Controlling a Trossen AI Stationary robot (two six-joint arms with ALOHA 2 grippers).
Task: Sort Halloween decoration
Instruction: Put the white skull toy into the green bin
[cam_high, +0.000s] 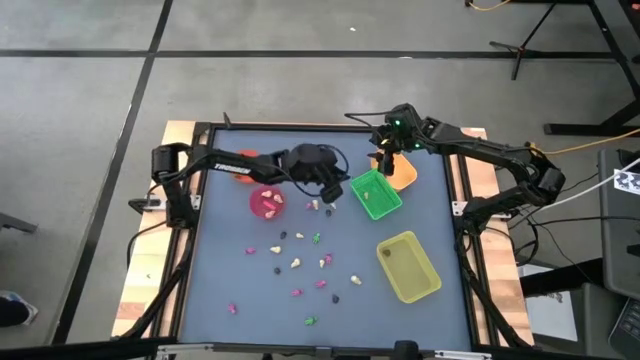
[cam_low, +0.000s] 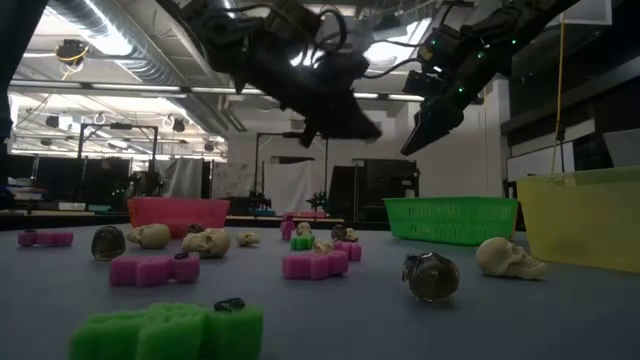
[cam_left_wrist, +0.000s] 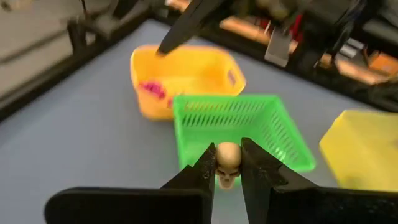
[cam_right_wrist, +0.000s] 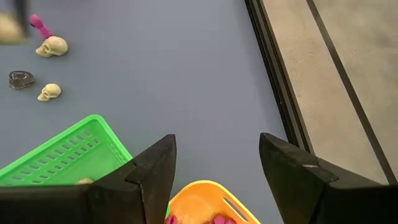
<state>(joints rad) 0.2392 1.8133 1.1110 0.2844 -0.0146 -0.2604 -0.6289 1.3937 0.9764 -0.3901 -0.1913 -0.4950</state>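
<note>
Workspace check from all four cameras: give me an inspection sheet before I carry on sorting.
Surface: blue-grey table, wood border.
Job's things: pink, green, cream and dark trinkets scattered mid-table; cream skull gripped; pink pieces in orange tray.
Containers: green tray, yellow tray, pink cup.
Clutter: nothing seen.
Grippers: left claw shut on the skull, near green tray; right claw open above orange tray.
Cables: black leads at table sides; yellow cable on floor.
Surroundings: concrete floor, workshop behind; a person's foot seen.

grey concrete floor (cam_high: 80, 150) with dark seams; ceiling ducts (cam_low: 120, 40) and lights overhead.
</note>
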